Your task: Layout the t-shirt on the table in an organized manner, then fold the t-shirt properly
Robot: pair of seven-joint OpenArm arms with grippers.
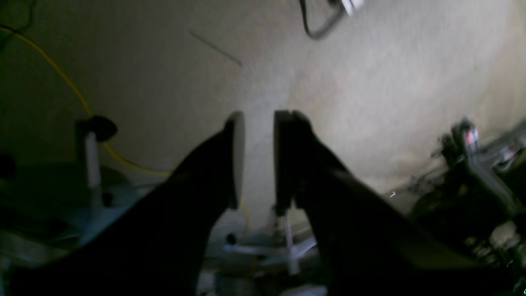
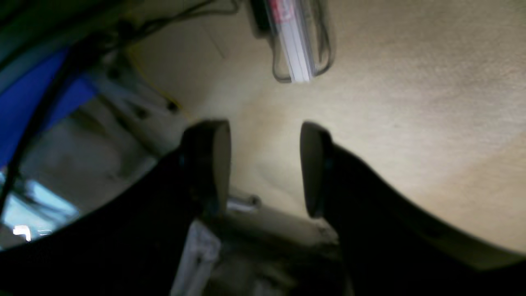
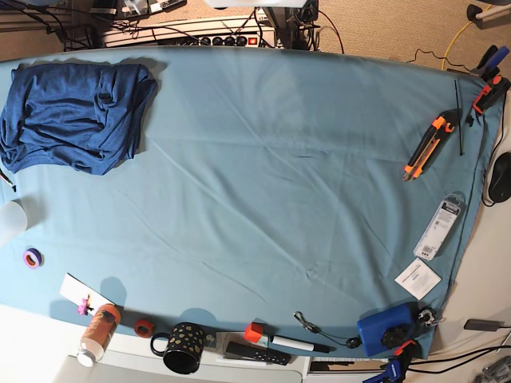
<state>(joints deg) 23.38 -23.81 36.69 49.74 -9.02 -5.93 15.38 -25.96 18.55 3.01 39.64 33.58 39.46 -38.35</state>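
While we hold both arms off the table point(image 3: 263, 159), the t-shirt point(image 3: 73, 116) lies bunched at its far corner, on the base view's left, long axis roughly along the far edge; our right arm should be nearer. Right gripper point(image 2: 265, 164): half open, empty. Left gripper point(image 1: 259, 158): narrowly parted, empty. No writing readable.

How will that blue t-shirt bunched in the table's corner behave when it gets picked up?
The t-shirt lies in soft, rumpled folds, so it will likely hang limp and unfold when lifted. It looks thin, so probably light. On the smooth table cloth, it may slide and bunch if pushed.
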